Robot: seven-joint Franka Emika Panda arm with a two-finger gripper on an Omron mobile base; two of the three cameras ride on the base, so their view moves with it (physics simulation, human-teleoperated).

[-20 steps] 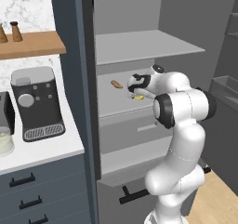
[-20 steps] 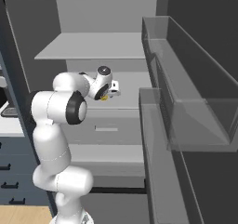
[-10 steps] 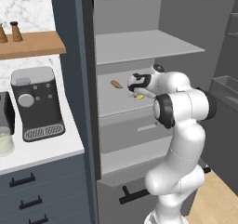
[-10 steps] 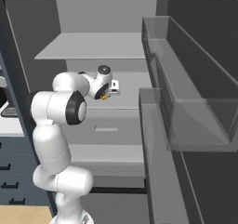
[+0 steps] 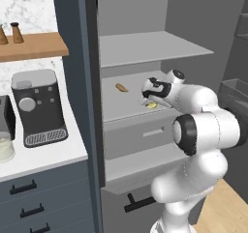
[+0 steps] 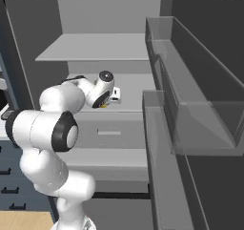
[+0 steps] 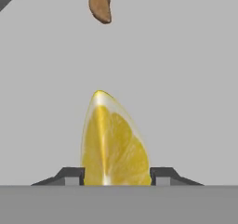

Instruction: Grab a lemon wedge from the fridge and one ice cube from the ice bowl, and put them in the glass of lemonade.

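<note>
Arm reaches forward; gripper apparently clamped, 2 fingertips pressing inward.

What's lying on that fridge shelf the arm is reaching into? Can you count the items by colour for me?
Yellow: 1, the lemon wedge, between the tips of the tool
Brownish-orange: 1, the elongated food piece further back
Total: 2

glossy, juicy lemon wedge pulp; matt smooth grey fridge shelf.
</note>
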